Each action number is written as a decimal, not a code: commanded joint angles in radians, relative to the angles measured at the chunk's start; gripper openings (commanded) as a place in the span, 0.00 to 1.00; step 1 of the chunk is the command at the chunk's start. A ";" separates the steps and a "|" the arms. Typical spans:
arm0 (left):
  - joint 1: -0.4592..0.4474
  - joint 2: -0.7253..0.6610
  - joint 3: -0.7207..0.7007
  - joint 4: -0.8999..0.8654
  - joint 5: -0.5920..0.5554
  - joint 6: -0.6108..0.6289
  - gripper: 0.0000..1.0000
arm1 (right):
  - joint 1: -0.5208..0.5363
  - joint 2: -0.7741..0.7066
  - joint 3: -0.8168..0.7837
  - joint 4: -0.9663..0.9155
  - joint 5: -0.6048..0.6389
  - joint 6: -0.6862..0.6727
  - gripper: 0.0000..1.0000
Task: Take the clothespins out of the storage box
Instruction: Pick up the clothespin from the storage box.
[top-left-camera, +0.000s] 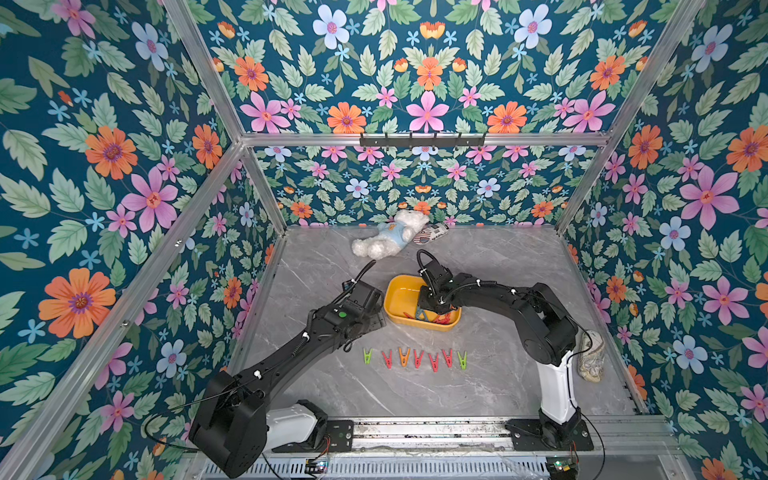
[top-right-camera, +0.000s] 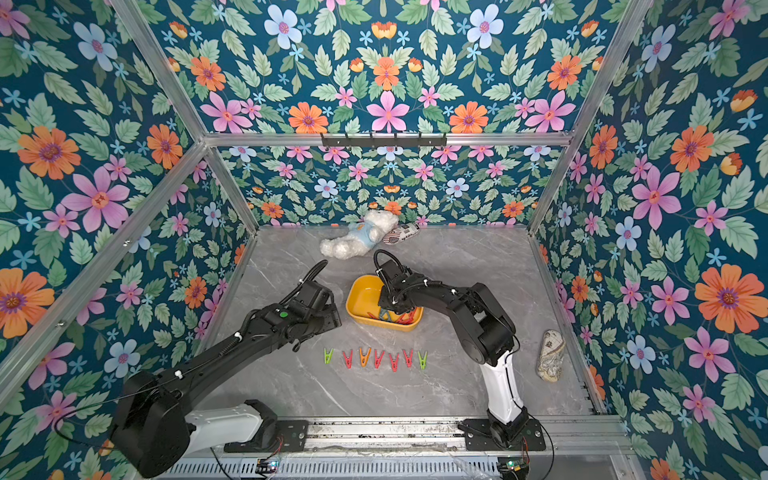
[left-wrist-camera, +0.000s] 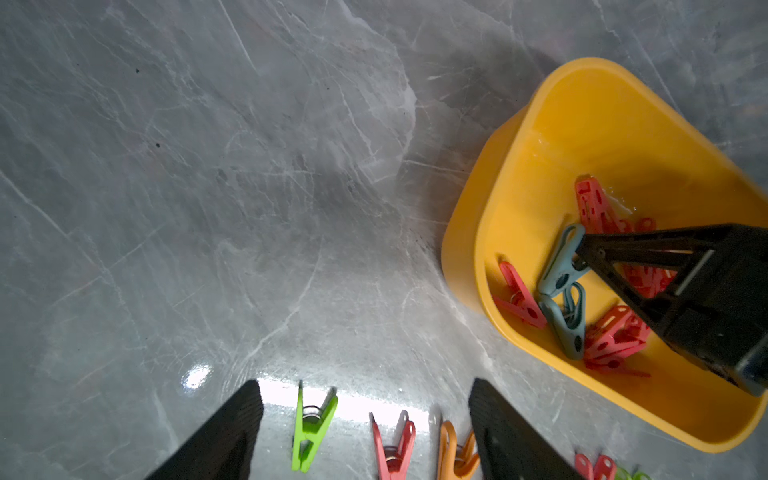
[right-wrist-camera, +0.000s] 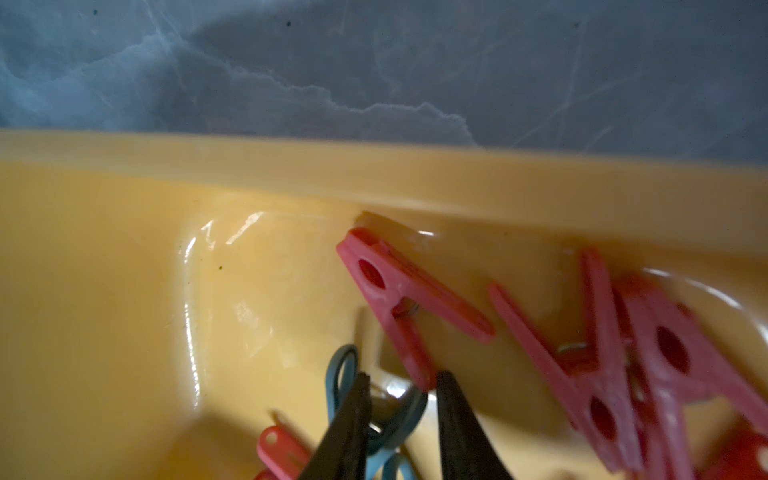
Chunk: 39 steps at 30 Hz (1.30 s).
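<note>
The grey-blue clothespin (left-wrist-camera: 562, 259) that the coming move turns on lies flat on the floor of the storage box (left-wrist-camera: 459, 249). It is at the box's end nearer the robot, touching a second grey-blue one and with a heap of red clothespins (left-wrist-camera: 615, 332) just beside it. Its long axis runs roughly crosswise to the fingers of the right tool (right-wrist-camera: 403, 374), which reaches down into the box from the box's right side. The right tool's tips stand one on each side of the pin's looped end. They are drawn narrow about it, but I cannot tell whether they already bite.

Judged from that, the move ahead is a lift straight up out of the box. The neighbouring pin touches this one and may snag and ride along.

Outside the box, on its robot side, seven clothespins (top-left-camera: 415, 358) lie in a row on the bench (top-left-camera: 498, 374). The left tool (left-wrist-camera: 365, 382) hangs off the box's left side, above that row's green end, with its fingers spread wide and empty. The right arm is plainly the nearer one.
</note>
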 joint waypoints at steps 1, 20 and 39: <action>0.002 -0.003 0.000 0.010 -0.019 0.004 0.82 | 0.000 0.006 0.008 -0.042 0.009 0.008 0.24; 0.002 0.008 0.003 0.050 0.007 0.012 0.83 | 0.000 -0.102 0.008 -0.068 0.065 -0.014 0.06; -0.005 0.066 0.037 0.221 0.156 0.075 0.99 | -0.030 -0.384 -0.158 -0.132 0.163 -0.032 0.06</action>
